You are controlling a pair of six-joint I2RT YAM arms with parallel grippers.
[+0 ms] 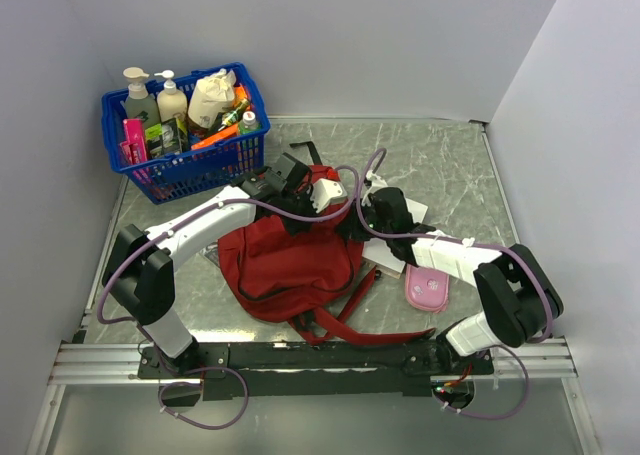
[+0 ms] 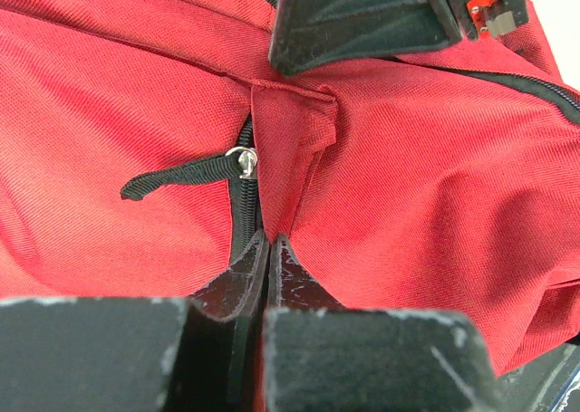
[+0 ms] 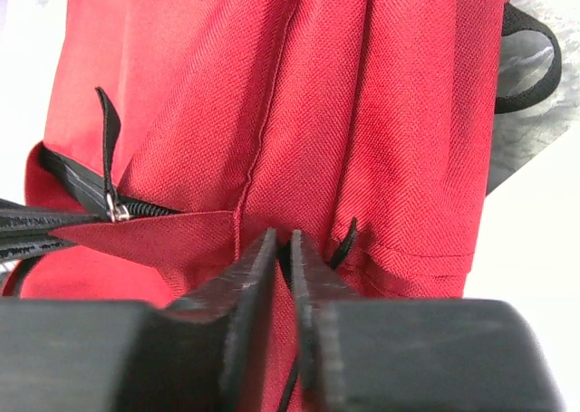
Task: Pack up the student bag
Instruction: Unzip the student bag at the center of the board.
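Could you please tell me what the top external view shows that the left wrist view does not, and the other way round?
Only the top external view shows the blue basket at the table's far left and the pink pouch lying to the right of the bag. Only the left wrist view shows the silver zipper slider with its black pull tab, and the left gripper shut on a fold of the red fabric. Both views show the student bag.

Grey marbled table (image 1: 450,165), blue basket (image 1: 180,180) far left, red student bag (image 1: 290,265) centre, pink pouch (image 1: 427,288) right
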